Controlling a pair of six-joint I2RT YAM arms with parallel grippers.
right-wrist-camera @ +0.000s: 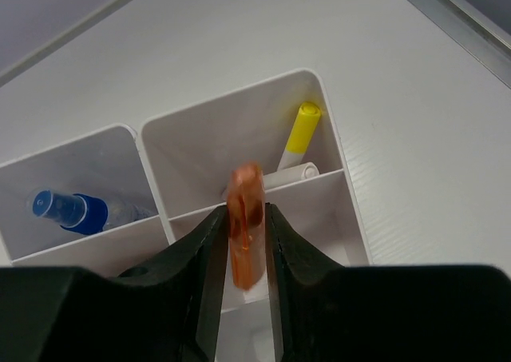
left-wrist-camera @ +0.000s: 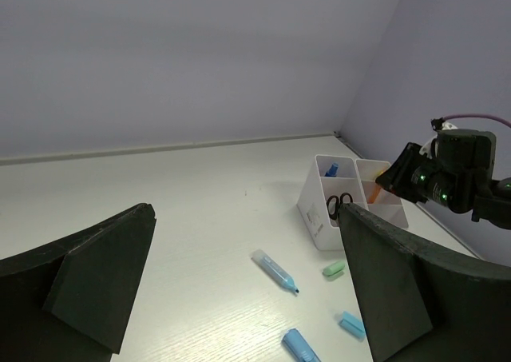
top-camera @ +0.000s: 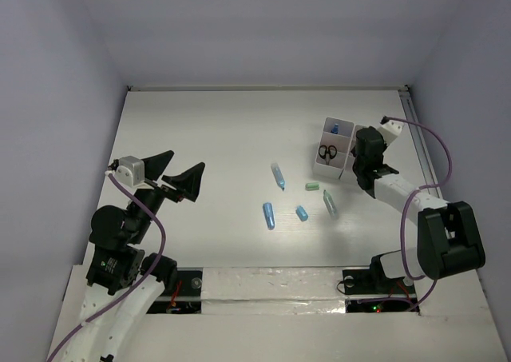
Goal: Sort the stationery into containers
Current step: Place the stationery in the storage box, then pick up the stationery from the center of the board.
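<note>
Over the white plastic divided box (right-wrist-camera: pixel 231 130) at the far right of the tabletop (top-camera: pixel 223 122), the right arm bends its wrist down. Its pincer (right-wrist-camera: pixel 241 218) clamps a short orange translucent tube (right-wrist-camera: pixel 246 238) above a divider, beside yellow-capped white pens (right-wrist-camera: pixel 299 134). At the near left, the left arm is raised with its pincer (top-camera: pixel 184 162) spread wide.

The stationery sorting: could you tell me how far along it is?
Done: scissors, a blue-capped bottle and a yellow-tipped pen sit in the white boxes. In hand: the right hand holds an orange marker over a compartment. Left: the mint eraser and four blue or teal pieces lie loose; the left hand is open.
</note>
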